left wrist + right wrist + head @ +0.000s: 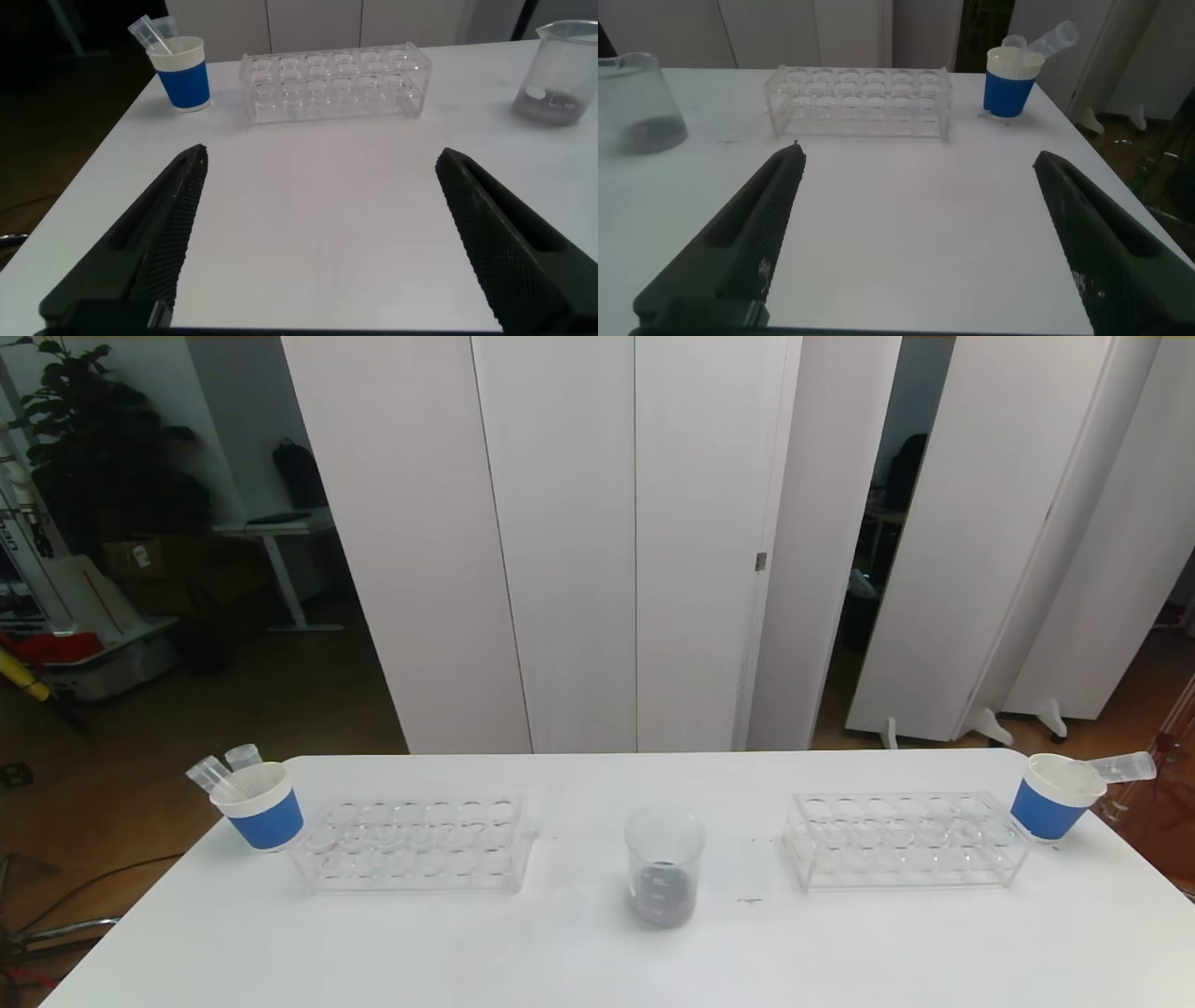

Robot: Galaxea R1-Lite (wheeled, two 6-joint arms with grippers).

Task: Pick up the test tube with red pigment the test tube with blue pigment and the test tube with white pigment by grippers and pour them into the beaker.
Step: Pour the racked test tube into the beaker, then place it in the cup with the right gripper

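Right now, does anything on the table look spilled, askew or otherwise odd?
Both racks stand empty. The empty tubes sit tilted in the paper cups, not racked. The beaker holds dark liquid. No spill visible.

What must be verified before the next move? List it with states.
1. Left end effector open, nothing held: ok.
2. Right end effector open, nothing held: ok.
3. Beaker upright between the racks, dark liquid at its bottom: ok.
4. Filled tubes in left rack or right rack: not ok, both hold none.
5. Pigment in left cup's tubes and right cup's tube: cannot tell, they look clear.
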